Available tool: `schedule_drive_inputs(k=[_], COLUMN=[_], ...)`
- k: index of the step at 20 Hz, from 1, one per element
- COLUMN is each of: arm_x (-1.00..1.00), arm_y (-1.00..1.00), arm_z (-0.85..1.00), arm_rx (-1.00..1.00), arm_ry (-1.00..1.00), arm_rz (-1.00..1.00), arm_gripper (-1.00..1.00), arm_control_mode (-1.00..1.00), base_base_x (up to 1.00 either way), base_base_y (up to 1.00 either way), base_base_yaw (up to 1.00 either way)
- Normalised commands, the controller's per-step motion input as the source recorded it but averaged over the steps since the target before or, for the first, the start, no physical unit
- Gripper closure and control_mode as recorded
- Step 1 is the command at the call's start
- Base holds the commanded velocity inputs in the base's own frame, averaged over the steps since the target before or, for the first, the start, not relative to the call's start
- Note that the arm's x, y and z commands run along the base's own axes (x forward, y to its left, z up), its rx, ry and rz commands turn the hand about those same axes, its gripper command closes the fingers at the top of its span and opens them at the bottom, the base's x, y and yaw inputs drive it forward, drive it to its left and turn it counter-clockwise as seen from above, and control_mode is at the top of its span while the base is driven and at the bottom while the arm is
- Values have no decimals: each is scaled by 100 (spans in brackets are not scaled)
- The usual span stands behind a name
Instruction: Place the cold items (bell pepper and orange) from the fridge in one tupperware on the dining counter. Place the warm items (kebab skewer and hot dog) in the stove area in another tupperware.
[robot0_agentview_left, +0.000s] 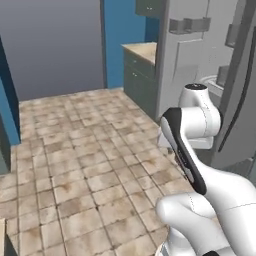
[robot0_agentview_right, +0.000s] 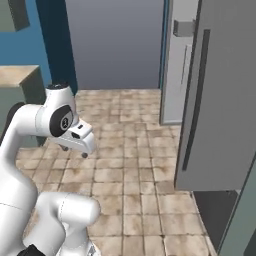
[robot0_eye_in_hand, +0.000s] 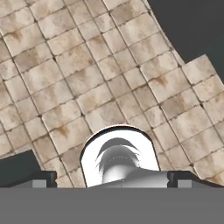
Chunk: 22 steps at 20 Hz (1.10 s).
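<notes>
Fingertips (robot0_eye_in_hand: 43, 177) sit spread wide at six o'clock, grasping nothing, over the tiled floor (robot0_eye_in_hand: 87, 87). Fridge door (robot0_agentview_right: 220, 100), grey with a dark handle, stands at three o'clock.

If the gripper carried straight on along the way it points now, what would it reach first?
The tiled floor. The hand view looks down on bare tiles ahead of the open gripper, with nothing between. A dark area sits off at one corner, out of that line. How far off the floor is cannot be told.
</notes>
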Motion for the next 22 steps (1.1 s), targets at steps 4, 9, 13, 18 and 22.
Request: schedule_drive_inputs(k=[4, 9, 13, 18, 22], arm_x=[0, 0, 0, 0, 0], arm_y=[0, 0, 0, 0, 0], arm_z=[0, 0, 0, 0, 0], arm_rx=[0, 0, 0, 0, 0], arm_ry=[0, 0, 0, 0, 0], arm_rz=[0, 0, 0, 0, 0], arm_gripper=[-100, -100, -100, -100, -100], arm_control_mode=[100, 100, 100, 100, 100], base_base_x=[100, 100, 99, 35, 1], base_base_y=[2, 21, 29, 26, 0], base_base_yaw=[-40, -50, -51, -55, -63])
